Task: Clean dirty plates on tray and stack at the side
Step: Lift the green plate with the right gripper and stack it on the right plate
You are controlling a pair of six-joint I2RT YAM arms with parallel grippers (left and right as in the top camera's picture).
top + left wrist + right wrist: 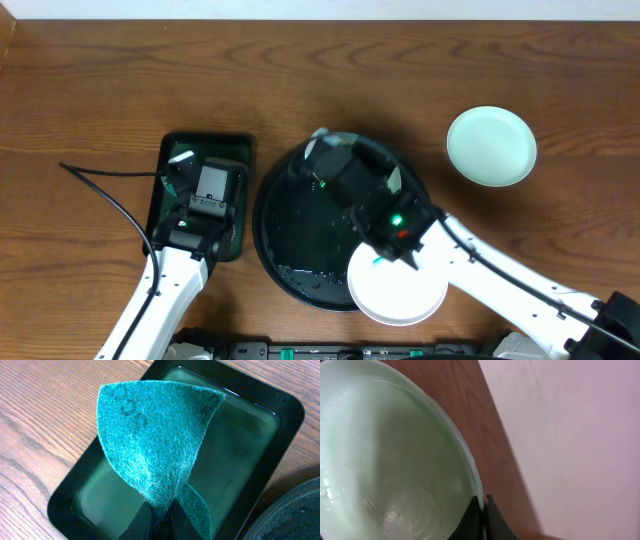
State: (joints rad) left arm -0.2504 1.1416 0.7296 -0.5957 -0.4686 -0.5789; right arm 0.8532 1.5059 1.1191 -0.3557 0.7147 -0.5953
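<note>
Stack step: your right gripper (pixel 483 512) pinches the mint-green plate (pixel 385 460) by its rim above the black tray (pixel 290 235), frame centre; your left gripper (pixel 161 520) clamps the teal pad (pixel 150 440) over the green tray (pixel 295 410), so carry the plate gently to the other mint-green plate at right.

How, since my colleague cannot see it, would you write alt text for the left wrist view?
The left gripper pinches a teal scouring pad by its lower edge, the curled pad standing up above a rectangular dark green tray on the wooden table. The rim of a round black tray shows at lower right.
</note>
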